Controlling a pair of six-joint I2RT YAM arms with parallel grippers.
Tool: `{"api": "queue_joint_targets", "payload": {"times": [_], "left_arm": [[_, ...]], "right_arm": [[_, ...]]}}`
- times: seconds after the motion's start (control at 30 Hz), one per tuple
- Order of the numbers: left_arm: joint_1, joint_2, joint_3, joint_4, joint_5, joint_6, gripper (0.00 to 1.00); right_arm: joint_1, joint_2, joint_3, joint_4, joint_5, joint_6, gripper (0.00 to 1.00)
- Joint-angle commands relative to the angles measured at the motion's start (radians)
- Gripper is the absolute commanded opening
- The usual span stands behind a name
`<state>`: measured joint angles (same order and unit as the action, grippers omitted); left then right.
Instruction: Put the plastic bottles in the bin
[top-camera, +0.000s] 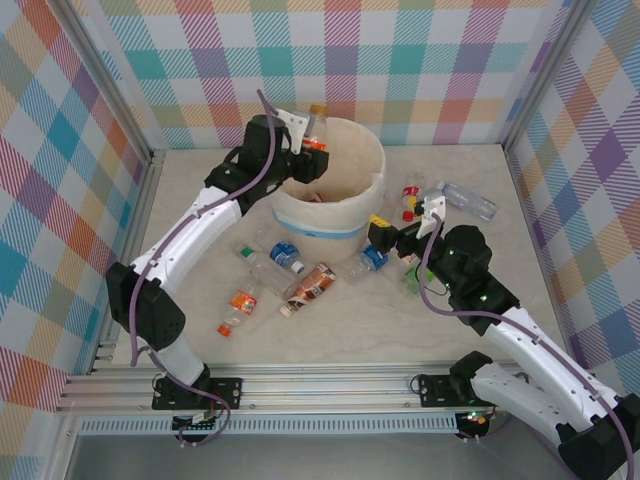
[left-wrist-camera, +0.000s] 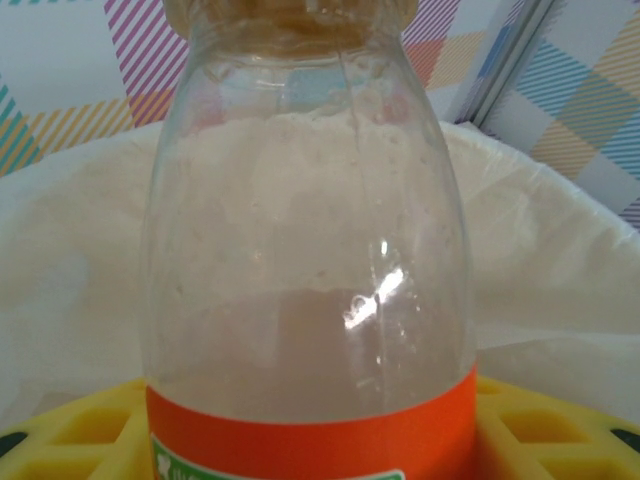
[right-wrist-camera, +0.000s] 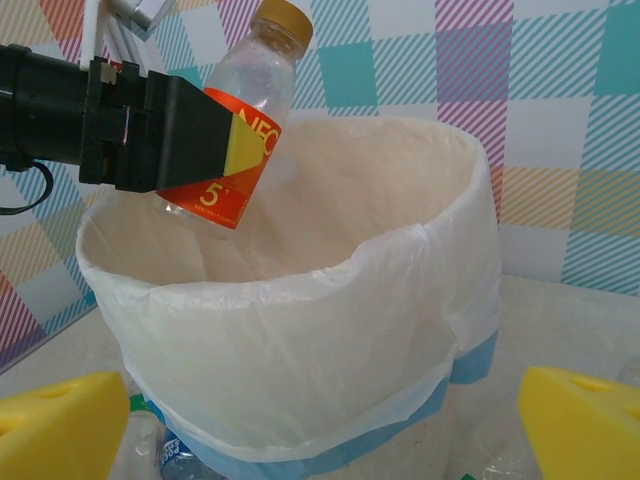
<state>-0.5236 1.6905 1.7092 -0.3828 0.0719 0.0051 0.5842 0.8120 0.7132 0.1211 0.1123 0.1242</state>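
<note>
Left hand (top-camera: 311, 149) holds bottle (top-camera: 317, 124) above bin (top-camera: 335, 215) (possibly something inside).

One bin (top-camera: 335, 215). One orange-labelled bottle (top-camera: 318, 122) is up at its far left rim. Four bottles lie near and left of it: a green-capped bottle (top-camera: 246, 251), a blue-labelled bottle (top-camera: 286, 257), an orange-banded bottle (top-camera: 240, 303) and a brown-labelled bottle (top-camera: 309, 285). To the right are at least four more, including a blue bottle (top-camera: 372, 259) and a clear bottle (top-camera: 470, 201); that cluster is too tangled to count firmly. Two arms: left arm (top-camera: 200, 235), right arm (top-camera: 500, 320).
</note>
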Motion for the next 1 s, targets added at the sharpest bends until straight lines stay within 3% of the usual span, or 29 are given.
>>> {"api": "queue_joint_targets", "payload": {"times": [0.0, 0.37, 0.7, 0.97], "left_arm": [[-0.016, 0.034, 0.062, -0.081, -0.045, 0.012, 0.45], [-0.053, 0.145, 0.15, -0.179, -0.078, -0.004, 0.49], [-0.061, 0.207, 0.244, -0.261, -0.078, -0.017, 0.59], [-0.061, 0.198, 0.321, -0.286, -0.019, -0.044, 0.81]], "right_arm": [[0.006, -0.005, 0.011, -0.026, 0.018, 0.018, 1.0], [0.006, 0.016, 0.034, -0.092, 0.092, 0.031, 1.0], [0.006, 0.024, 0.028, -0.232, 0.309, 0.101, 1.0], [-0.038, 0.008, -0.012, -0.367, 0.384, 0.223, 1.0]]}}
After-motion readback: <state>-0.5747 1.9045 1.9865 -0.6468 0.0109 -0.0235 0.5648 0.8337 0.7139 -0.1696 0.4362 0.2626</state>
